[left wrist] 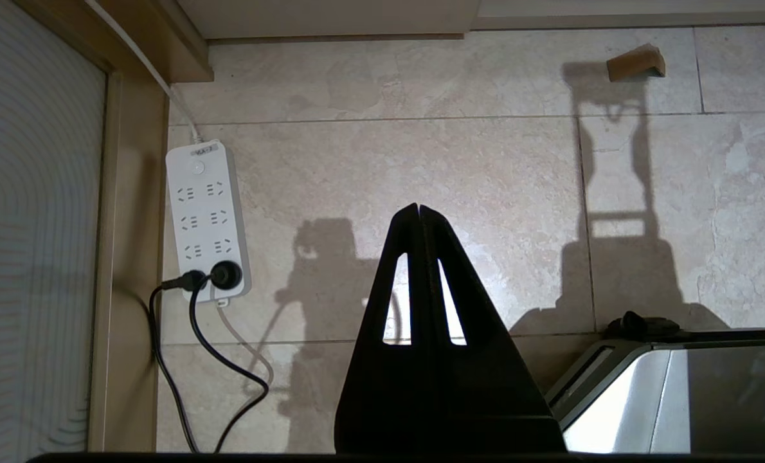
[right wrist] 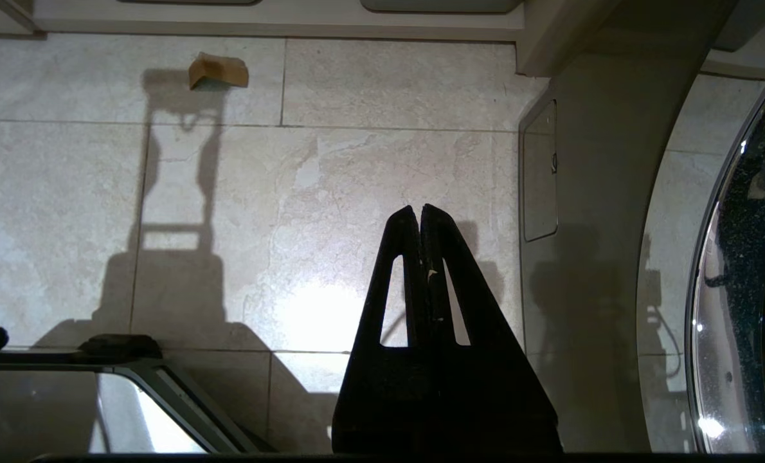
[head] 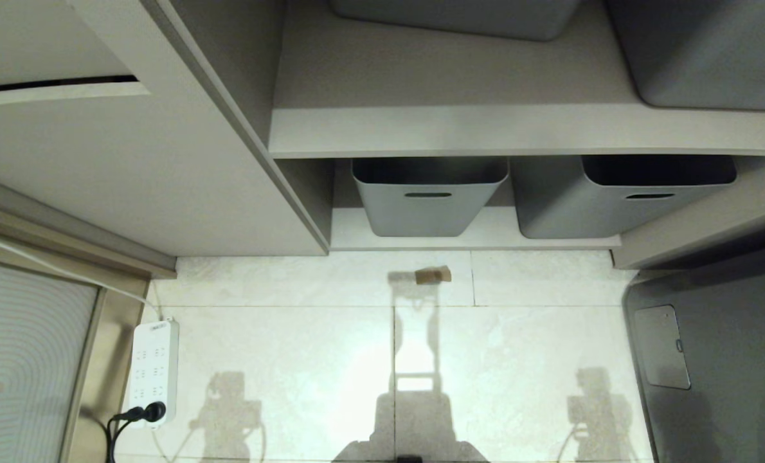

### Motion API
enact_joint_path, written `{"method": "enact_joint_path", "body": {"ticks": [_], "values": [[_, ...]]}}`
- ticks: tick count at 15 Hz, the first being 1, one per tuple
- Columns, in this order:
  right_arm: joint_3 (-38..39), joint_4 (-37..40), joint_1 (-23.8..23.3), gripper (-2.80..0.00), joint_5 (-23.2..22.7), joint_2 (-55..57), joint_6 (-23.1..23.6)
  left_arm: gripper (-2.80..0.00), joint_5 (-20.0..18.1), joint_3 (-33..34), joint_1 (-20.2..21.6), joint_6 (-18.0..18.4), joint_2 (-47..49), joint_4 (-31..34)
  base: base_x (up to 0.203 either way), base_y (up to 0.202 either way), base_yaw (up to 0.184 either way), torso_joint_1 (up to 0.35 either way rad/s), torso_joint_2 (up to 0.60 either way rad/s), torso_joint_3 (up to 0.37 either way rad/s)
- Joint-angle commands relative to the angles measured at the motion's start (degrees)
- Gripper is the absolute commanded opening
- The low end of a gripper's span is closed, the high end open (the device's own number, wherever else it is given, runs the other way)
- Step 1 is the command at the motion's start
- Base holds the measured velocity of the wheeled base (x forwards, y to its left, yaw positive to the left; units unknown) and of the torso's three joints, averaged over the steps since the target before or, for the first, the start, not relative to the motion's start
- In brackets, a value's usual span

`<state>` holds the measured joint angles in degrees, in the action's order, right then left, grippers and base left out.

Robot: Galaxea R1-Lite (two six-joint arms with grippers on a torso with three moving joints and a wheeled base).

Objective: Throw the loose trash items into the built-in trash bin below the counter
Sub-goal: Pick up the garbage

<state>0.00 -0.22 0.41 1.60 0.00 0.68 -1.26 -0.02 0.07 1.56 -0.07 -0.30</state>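
Cardboard piece (head: 433, 275) lies on floor tiles (head: 305, 347) before grey tubs (head: 429, 196).

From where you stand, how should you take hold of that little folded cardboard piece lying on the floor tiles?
Come straight down on the folded tan cardboard piece and pinch across its raised fold. It sits tented on the floor, alone in front of the grey tubs, so the ridge stands proud and the flat edges offer little purchase. Either pincer, left or right, would need to open first.
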Motion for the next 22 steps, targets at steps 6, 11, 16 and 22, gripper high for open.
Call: {"method": "enact_joint_path", "body": {"ticks": [6,11,16,22], "values": [[0.09,-0.05,0.02,-2.8,0.25,0.09,-0.6,-2.8,0.38,0.11,0.01,-0.33,0.16,0.04,0.0,0.0,0.0,0.0,0.0,0.0],[0.09,-0.05,0.02,-2.8,0.33,0.09,-0.77,-2.8,0.47,0.11,0.01,-0.51,0.16,0.04,-0.005,-0.003,0.08,0.0,0.0,0.003],[0.01,-0.22,0.02,-2.8,0.25,0.09,-0.86,-2.8,0.47,0.11,0.01,-0.42,0.16,0.04,0.003,-0.008,0.193,0.005,0.0,0.003],[0.09,-0.22,0.02,-2.8,-0.02,0.09,-0.24,-2.8,0.47,0.11,0.01,-0.42,0.16,0.04,0.0,0.0,0.017,0.001,0.0,0.001]]}}
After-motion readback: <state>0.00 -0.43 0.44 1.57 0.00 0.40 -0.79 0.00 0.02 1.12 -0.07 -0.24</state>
